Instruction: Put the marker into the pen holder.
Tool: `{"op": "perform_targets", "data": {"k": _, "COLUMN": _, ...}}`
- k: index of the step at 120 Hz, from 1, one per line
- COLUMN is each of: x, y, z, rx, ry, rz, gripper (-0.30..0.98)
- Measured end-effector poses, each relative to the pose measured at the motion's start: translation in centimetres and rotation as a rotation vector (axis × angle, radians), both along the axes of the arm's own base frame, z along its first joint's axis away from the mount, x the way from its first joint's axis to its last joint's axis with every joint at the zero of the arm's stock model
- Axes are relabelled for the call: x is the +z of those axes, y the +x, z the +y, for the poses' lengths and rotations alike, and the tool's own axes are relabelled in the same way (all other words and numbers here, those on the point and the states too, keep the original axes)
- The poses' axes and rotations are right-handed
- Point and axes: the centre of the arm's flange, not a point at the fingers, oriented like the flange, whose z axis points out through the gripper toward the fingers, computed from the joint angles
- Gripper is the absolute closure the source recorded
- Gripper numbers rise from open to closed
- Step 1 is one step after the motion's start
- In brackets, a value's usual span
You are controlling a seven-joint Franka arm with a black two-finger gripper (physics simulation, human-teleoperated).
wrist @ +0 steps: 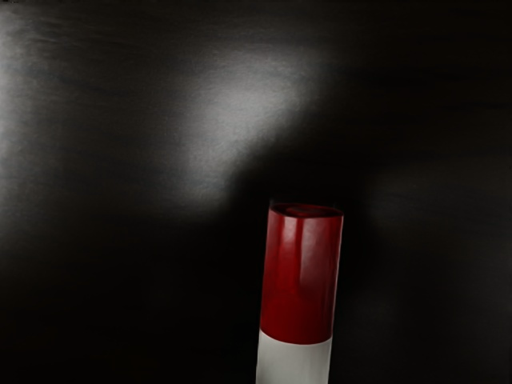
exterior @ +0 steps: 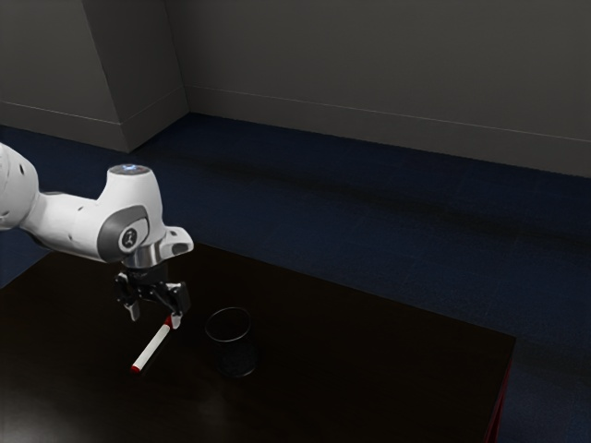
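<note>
In the exterior view my gripper point(exterior: 155, 317) points down over the table, its two fingers wide apart. The white marker point(exterior: 151, 349) with red ends stretches from beside the fingertip on the exterior view's right toward the near side. That fingertip overlaps its upper red end; whether they touch, I cannot tell. Large in the wrist view stands the marker's red end point(wrist: 300, 276), its white body running off the lower edge. The dark see-through pen holder point(exterior: 231, 346) is upright, a short way from the gripper on the exterior view's right.
The dark table point(exterior: 369, 369) reaches to an edge at the exterior view's right and a far edge behind the arm. Glare lies on the tabletop point(wrist: 240, 104) in the wrist view. Blue floor and grey walls are beyond.
</note>
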Motion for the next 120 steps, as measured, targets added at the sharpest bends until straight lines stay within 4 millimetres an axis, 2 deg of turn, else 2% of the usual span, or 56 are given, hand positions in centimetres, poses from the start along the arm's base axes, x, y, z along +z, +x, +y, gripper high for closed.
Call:
{"op": "perform_targets", "data": {"k": 24, "x": -0.4, "y": -0.7, "z": 0.4, "rx": -0.007, "ry": -0.039, "rz": 0.051, "gripper": 0.00}}
{"op": "perform_targets", "data": {"k": 54, "x": -2.4, "y": -1.6, "z": 0.2, "rx": -0.034, "ry": -0.077, "rz": 0.157, "gripper": 0.00}}
{"op": "perform_targets", "data": {"k": 68, "x": -2.1, "y": -1.7, "z": 0.0, "rx": -0.049, "ry": -0.083, "rz": 0.163, "gripper": 0.04}}
{"op": "perform_targets", "data": {"k": 85, "x": -1.5, "y": 0.1, "z": -0.9, "rx": -0.086, "ry": -0.082, "rz": 0.144, "gripper": 0.06}}
{"op": "perform_targets", "data": {"k": 100, "x": -1.7, "y": 0.6, "z": -1.0, "rx": -0.098, "ry": -0.087, "rz": 0.146, "gripper": 0.08}}
{"op": "perform_targets", "data": {"k": 120, "x": -1.4, "y": 0.8, "z": -0.9, "rx": -0.108, "ry": -0.087, "rz": 0.140, "gripper": 0.22}}
